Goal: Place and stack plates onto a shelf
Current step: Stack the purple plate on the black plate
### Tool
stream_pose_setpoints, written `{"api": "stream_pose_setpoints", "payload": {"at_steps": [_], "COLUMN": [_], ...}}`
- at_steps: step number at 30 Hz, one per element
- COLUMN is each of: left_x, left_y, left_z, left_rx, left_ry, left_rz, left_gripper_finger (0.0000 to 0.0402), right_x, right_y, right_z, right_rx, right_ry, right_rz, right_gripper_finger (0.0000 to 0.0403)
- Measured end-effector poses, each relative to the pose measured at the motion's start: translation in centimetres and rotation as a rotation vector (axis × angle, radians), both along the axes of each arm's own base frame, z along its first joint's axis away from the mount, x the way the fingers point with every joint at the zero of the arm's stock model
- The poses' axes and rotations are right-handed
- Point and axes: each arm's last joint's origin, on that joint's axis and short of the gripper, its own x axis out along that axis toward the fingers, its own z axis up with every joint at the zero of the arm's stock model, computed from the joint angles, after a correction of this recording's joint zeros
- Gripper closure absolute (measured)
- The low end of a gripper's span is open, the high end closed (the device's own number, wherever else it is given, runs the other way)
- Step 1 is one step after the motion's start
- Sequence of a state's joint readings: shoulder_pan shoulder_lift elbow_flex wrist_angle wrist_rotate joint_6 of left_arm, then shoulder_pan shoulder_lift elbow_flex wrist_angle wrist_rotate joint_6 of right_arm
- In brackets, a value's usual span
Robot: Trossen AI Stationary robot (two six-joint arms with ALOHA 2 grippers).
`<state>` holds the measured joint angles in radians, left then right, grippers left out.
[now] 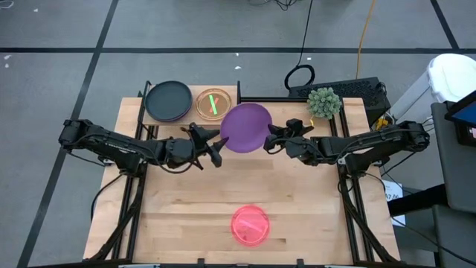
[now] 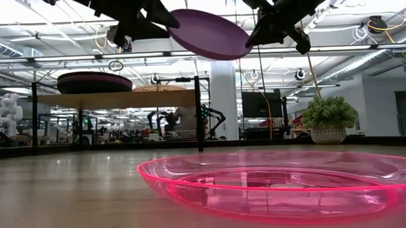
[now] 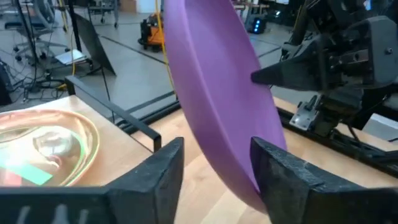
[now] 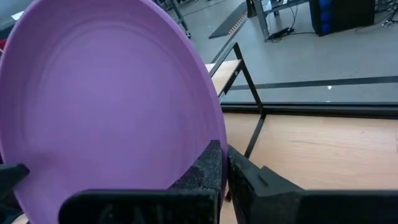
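Note:
A matte purple plate point(image 1: 245, 126) hangs tilted in the air between my two grippers, in front of the shelf point(image 1: 233, 95). My right gripper point(image 4: 225, 168) is shut on its right rim. My left gripper point(image 3: 216, 168) is open, with one finger on either side of the plate's left rim point(image 3: 245, 177). A dark plate stack point(image 1: 169, 100) and a translucent plate with a green strip point(image 1: 213, 103) lie on the shelf. A translucent pink plate point(image 1: 250, 225) lies flat on the table near its front edge. My right gripper pinches the purple plate's rim point(image 4: 214, 134) between its two fingers, one on the upper face and one beneath. It comes nearly level from the table's right. The plate is lifted clear and tilted. My left gripper: whether a finger point(image 3: 280, 180) touches the rim, I cannot tell.
A small potted plant point(image 1: 323, 102) stands at the table's far right corner, with a black keyboard point(image 1: 349, 91) and a cable loop point(image 1: 300, 76) behind it. A thin black open frame stands at the shelf's right end. Bare wood lies between the grippers and the pink plate.

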<state>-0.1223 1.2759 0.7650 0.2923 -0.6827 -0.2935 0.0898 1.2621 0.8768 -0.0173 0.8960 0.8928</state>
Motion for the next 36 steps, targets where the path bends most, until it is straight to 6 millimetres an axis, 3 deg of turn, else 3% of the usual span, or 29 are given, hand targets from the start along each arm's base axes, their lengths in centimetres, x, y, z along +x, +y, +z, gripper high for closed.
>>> {"api": "stream_pose_setpoints", "payload": {"at_steps": [8,14,22,29,36], "left_x": [0.1,0.1,-0.2,-1.4,-3.1], "left_y": [0.0,0.2,0.3,0.9,2.0], "left_z": [-0.1,-0.2,0.2,1.6,3.5], "left_rx": [-0.012,-0.034,-0.072,-0.093,-0.095], "left_ry": [-0.009,-0.023,-0.060,-0.073,-0.141], "left_rz": [0.018,0.041,0.067,0.095,0.123], "left_gripper_finger": [0.0302,0.0337,0.0359,0.0363,0.0363], "right_x": [0.0,0.0,0.1,-0.1,-0.1], "right_y": [0.0,0.1,0.1,-1.0,-1.7], "right_z": [0.0,-0.1,-0.1,0.4,0.8], "right_rx": [-0.011,-0.012,0.033,0.135,0.218], "right_ry": [0.015,0.048,0.056,0.027,-0.014], "right_rz": [0.006,0.057,0.164,0.305,0.409], "right_gripper_finger": [0.0403,0.0388,0.0295,0.0201,0.0140]}}
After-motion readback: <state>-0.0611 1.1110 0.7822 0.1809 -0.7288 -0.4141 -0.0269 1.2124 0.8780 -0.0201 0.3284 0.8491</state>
